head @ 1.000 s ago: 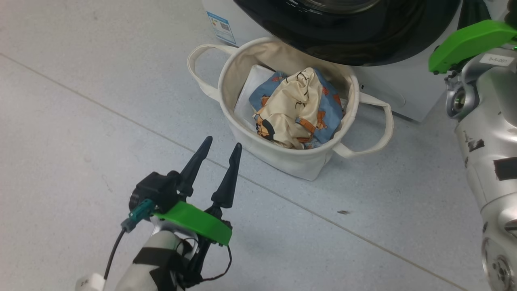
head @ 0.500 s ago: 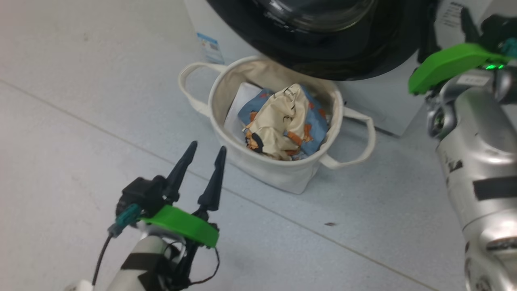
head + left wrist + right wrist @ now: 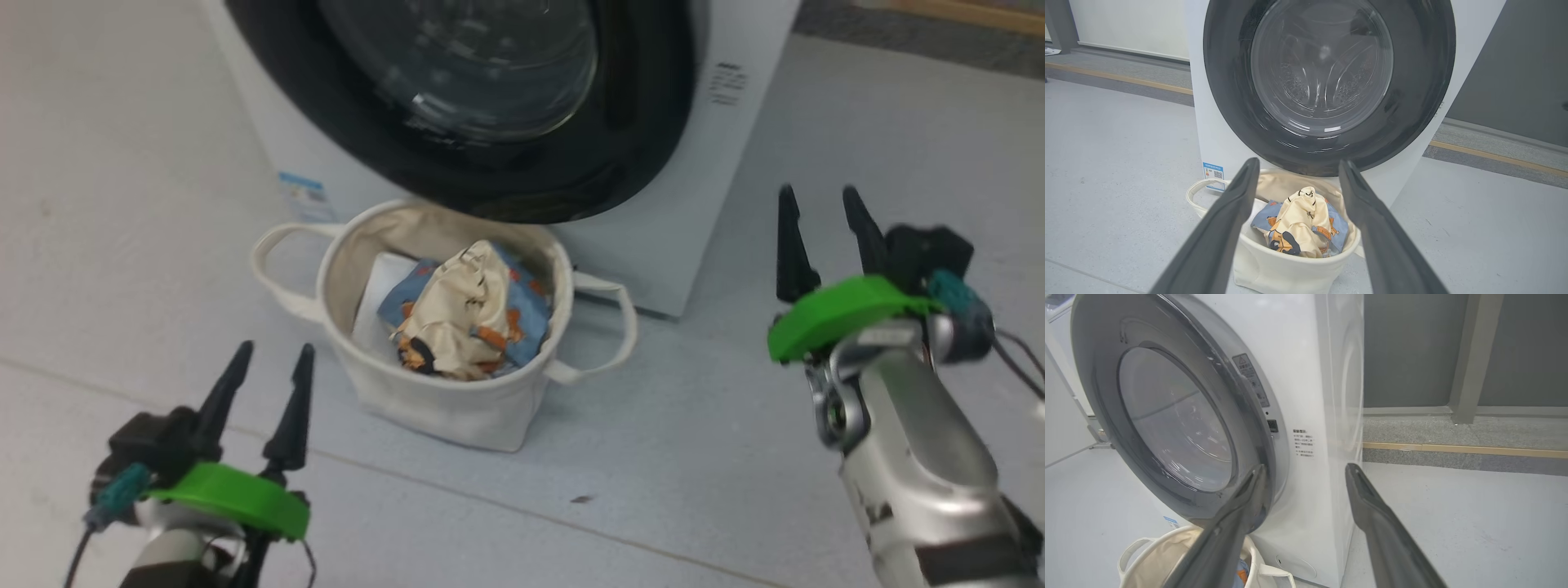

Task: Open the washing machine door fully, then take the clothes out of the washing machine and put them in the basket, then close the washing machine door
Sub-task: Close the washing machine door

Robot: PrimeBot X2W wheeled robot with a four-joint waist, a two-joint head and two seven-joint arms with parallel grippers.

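The washing machine point(image 3: 653, 245) stands white at the top of the head view. The washing machine door point(image 3: 359, 139), black-rimmed with a glass bowl, lies close against its front; in the right wrist view the door point(image 3: 1175, 424) shows a narrow gap at its right edge. In front sits the cream basket point(image 3: 441, 408) with the blue and cream printed clothes point(image 3: 465, 322) inside. My left gripper point(image 3: 274, 349) hovers open and empty to the basket's left, pointing at it. My right gripper point(image 3: 819, 194) is open and empty, right of the machine's front corner.
A flat white sheet point(image 3: 375, 298) stands inside the basket to the left of the clothes. A blue sticker point(image 3: 300, 196) marks the machine's lower left front. Grey floor point(image 3: 669, 457) spreads around the basket, and a raised kerb with a wooden strip point(image 3: 1461, 449) runs behind the machine.
The head camera has swung, so more of the door and machine shows. My right arm has drawn back from the door, and its gripper has come into view open.
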